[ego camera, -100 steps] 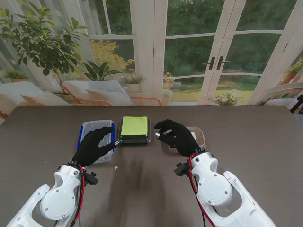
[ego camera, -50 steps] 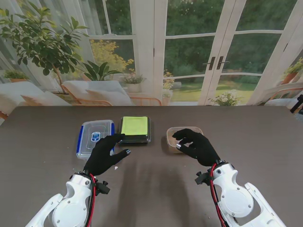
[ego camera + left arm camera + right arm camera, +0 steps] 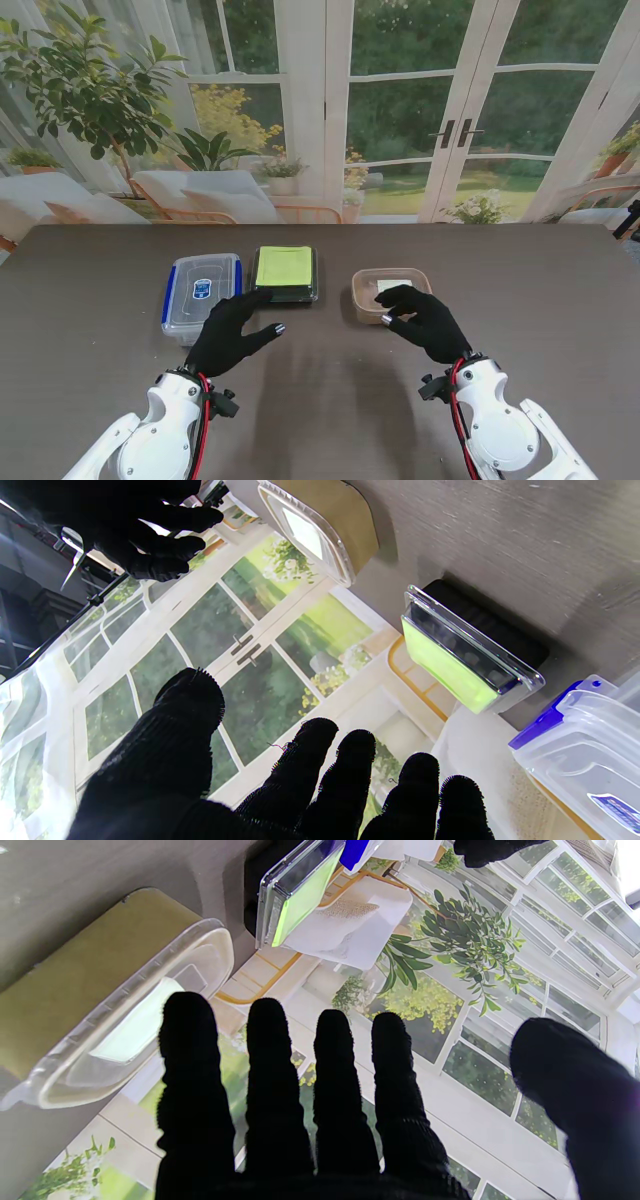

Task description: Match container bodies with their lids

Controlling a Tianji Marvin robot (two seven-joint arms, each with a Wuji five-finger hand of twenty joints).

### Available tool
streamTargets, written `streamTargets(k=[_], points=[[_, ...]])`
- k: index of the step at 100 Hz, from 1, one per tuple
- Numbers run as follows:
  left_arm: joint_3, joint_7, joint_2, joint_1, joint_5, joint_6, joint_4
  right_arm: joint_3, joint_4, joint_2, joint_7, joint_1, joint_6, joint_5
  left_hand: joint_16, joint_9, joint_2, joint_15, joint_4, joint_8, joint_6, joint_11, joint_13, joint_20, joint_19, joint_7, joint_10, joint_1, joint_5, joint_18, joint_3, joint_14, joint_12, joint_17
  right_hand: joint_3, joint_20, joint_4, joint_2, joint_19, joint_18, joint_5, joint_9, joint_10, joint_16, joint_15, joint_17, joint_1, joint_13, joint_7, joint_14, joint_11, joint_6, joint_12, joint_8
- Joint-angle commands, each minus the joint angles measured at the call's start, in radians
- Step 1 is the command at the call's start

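Hands (image 3: 232, 333) nearer; blue label (image 3: 201, 289) seemingly unreadable.

- Tabletop (image 3: 560, 300): dark brown, wood-grained.
- Clear container with blue clips (image 3: 201, 292): rests at left.
- Green-lidded container (image 3: 285, 272): just beside it, centre.
- Tan container (image 3: 390, 290): apart, at right.

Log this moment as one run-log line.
left hand: open, holds nothing | right hand: open, holds nothing | blue-clipped box, green-lidded box, tan box: lids on | table
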Motion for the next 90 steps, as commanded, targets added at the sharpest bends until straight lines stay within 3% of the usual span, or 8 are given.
streamTargets(k=[1, 35, 47, 90], points=[[0.002, -0.020, -0.006, 0.002, -0.003, 0.007, -0.008, -0.008, 0.016, -0.005, 0.011, 0.003, -0.005, -0.001, -0.007, -0.001, 0.016, -0.016, 0.032, 0.007, -0.017, -0.013, -0.013, -0.009, -0.034, -0.010, -0.019, 0.014, -0.012, -0.027, -0.019, -0.024, -0.005, -0.027, 0.024, -0.017, -0.022, -0.036, -0.017, -0.026, -0.002, -0.018, -0.024, -0.007, -0.008, -0.338, 0.005, -0.017, 0.009, -0.022, -0.017, -0.032, -0.011, 0.011], [0.000, -0.031, -0.004, 0.002, -0.007, 0.016, -0.014, -0.012, 0.051, -0.007, 0.004, 0.021, -0.005, -0.007, -0.008, -0.003, 0.018, -0.016, 0.033, 0.007, -0.016, -0.013, -0.015, -0.015, -0.037, -0.009, -0.021, 0.015, -0.011, -0.031, -0.021, -0.027, -0.006, -0.034, 0.023, -0.013, -0.022, -0.035, -0.022, -0.027, -0.004, -0.016, -0.020, -0.006, -0.008, -0.340, 0.003, -0.017, 0.009, -0.021, -0.017, -0.029, -0.010, 0.011], [-0.007, -0.022, -0.005, 0.011, -0.001, 0.015, -0.019, 0.014, -0.019, -0.002, 0.023, -0.017, 0.025, -0.008, -0.008, -0.004, 0.018, -0.016, 0.033, 0.007, -0.015, -0.013, -0.015, -0.016, -0.037, -0.011, -0.019, 0.017, -0.014, -0.031, -0.022, -0.025, -0.006, -0.034, 0.023, -0.011, -0.022, -0.037, -0.023, -0.026, -0.003, -0.012, -0.020, -0.006, -0.008, -0.340, 0.004, -0.015, 0.008, -0.021, -0.018, -0.030, -0.011, 0.011], [-0.003, -0.015, -0.006, 0.021, 0.010, 0.046, -0.028, -0.002, -0.013, 0.001, 0.032, -0.012, 0.008, -0.008, -0.008, -0.004, 0.017, -0.016, 0.033, 0.008, -0.017, -0.013, -0.015, -0.018, -0.037, -0.008, -0.021, 0.018, -0.008, -0.032, -0.024, -0.026, -0.006, -0.036, 0.022, -0.006, -0.022, -0.034, -0.024, -0.027, -0.011, -0.015, -0.019, -0.005, -0.009, -0.339, 0.003, -0.015, 0.007, -0.022, -0.019, -0.032, -0.010, 0.011]])
